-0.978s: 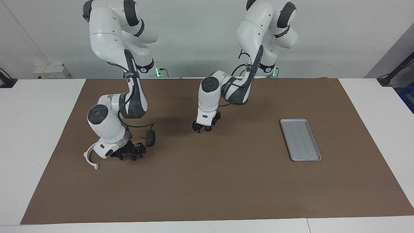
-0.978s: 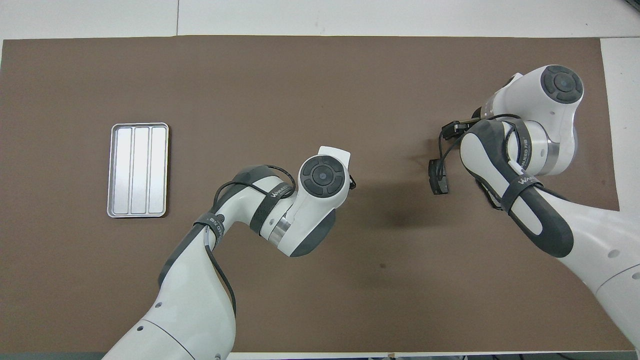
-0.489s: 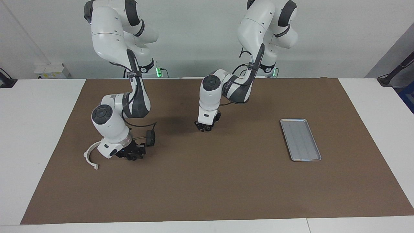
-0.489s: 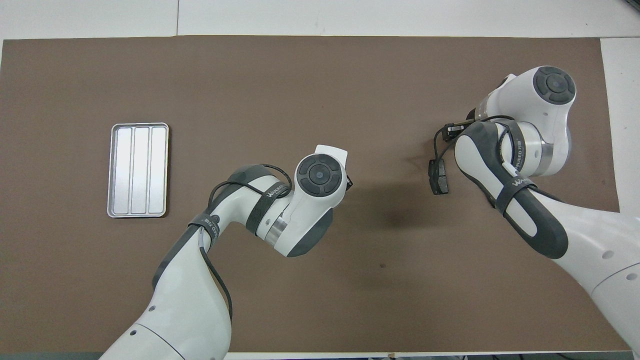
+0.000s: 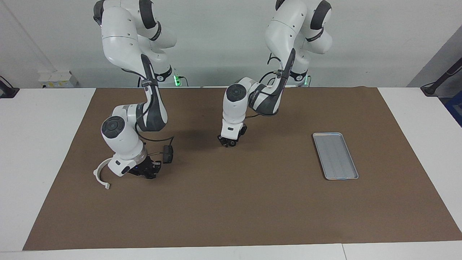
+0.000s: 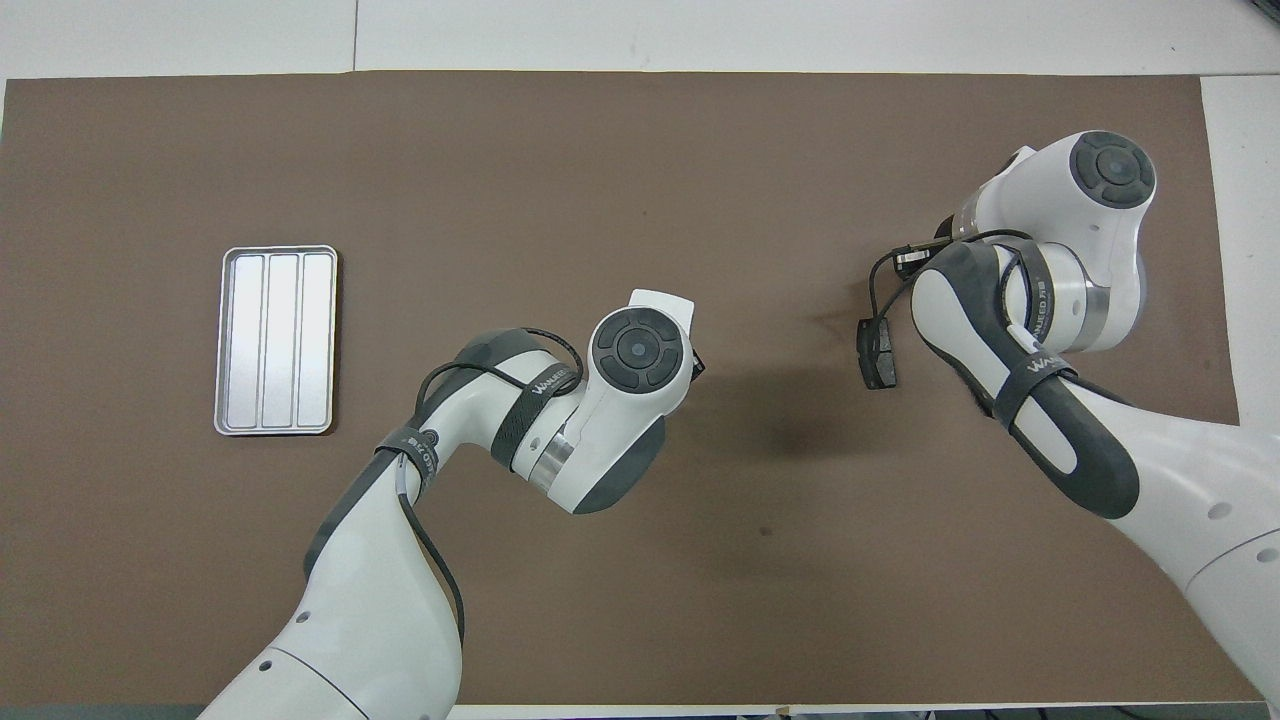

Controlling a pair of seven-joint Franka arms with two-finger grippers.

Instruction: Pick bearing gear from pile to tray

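- Arc (image 5: 101, 176): white, lies on the mat (image 5: 252, 202) near its edge at the right arm's end, touching the right arm's wrist or just beside it
- Right gripper (image 5: 149, 173): down on the mat beside the arc, in the pile; its fingers were apart a second ago and have now closed part-way and stopped, most likely on something; a small black round piece lay at its tips then, and I cannot tell whether that is what it has caught
- Pad (image 5: 168, 154): dark grey, just beside that gripper, nearer to the robots, unmoved
- Left gripper (image 5: 228, 143): low at mid-mat; it has closed from wide to part-way and is still closing, with nothing gripped yet
- Tray (image 5: 335, 155): empty, well apart, toward the left arm's end; nothing delivered yet
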